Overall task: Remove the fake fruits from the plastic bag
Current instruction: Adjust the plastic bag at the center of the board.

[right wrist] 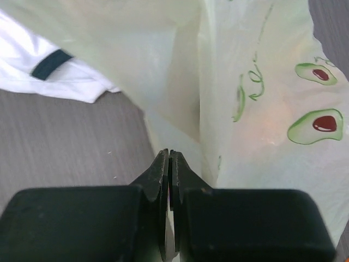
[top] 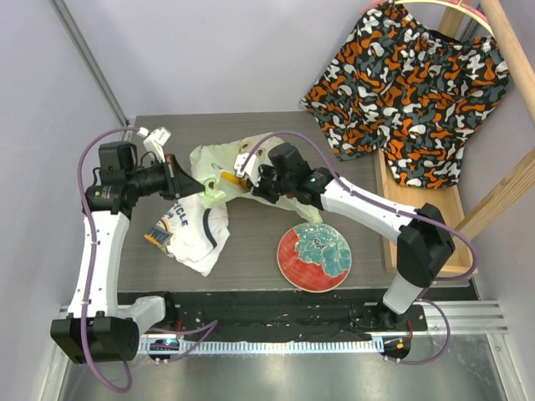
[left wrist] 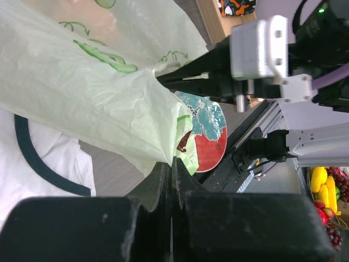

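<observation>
Step in hand: opening the plastic bag [top: 219,159], no fruit out yet. The bag is held up over the middle of the counter [top: 251,242], between the two arms, with its lower edge just over the white T-shirt [top: 196,234]. Left jaws are clenched on a corner of the bag's film. Right jaws are also pressed together, and the film hangs behind them, not between them. The fake fruits [top: 226,177] are inside; only an orange-yellow bit shows at the mouth, plus a warm tint through the film. The red plate [top: 315,256] sits apart, bare. Next move, as I judge it: pinch the film with the right jaws too, then pull the two pinches apart or lift to tip the fruit out, and the thin film could slip.
</observation>
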